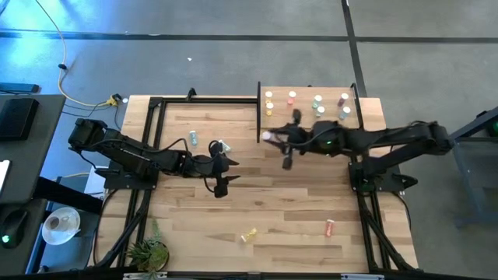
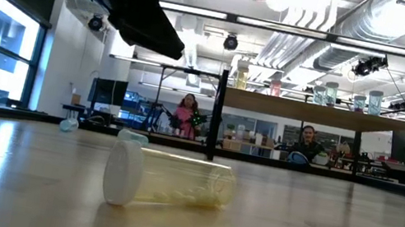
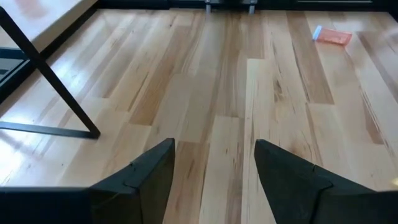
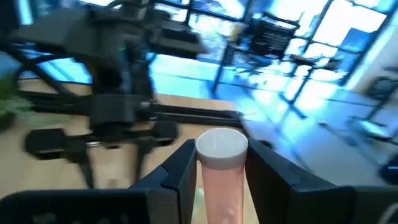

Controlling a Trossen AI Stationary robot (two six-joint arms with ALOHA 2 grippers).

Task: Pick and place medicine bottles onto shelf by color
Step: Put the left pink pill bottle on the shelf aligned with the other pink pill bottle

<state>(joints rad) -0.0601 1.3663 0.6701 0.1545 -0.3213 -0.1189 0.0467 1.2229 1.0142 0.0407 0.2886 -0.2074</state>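
A pink bottle [image 4: 221,174] with a white cap sat clamped between the fingers of the right end effector [image 1: 268,137], at the near-left corner of the shelf [image 1: 366,117]. Seven bottles stood on that shelf: yellow [image 1: 269,102], pink [image 1: 292,97], teal [image 1: 317,105] and purplish [image 1: 344,105]. On the counter [image 1: 296,210] lay a yellow bottle [image 2: 166,180], a pink one [image 1: 329,227] and two teal ones [image 1: 192,138]. The left end effector [image 1: 226,173] hung released over mid-counter, fingers [image 3: 143,180] spread and holding nothing.
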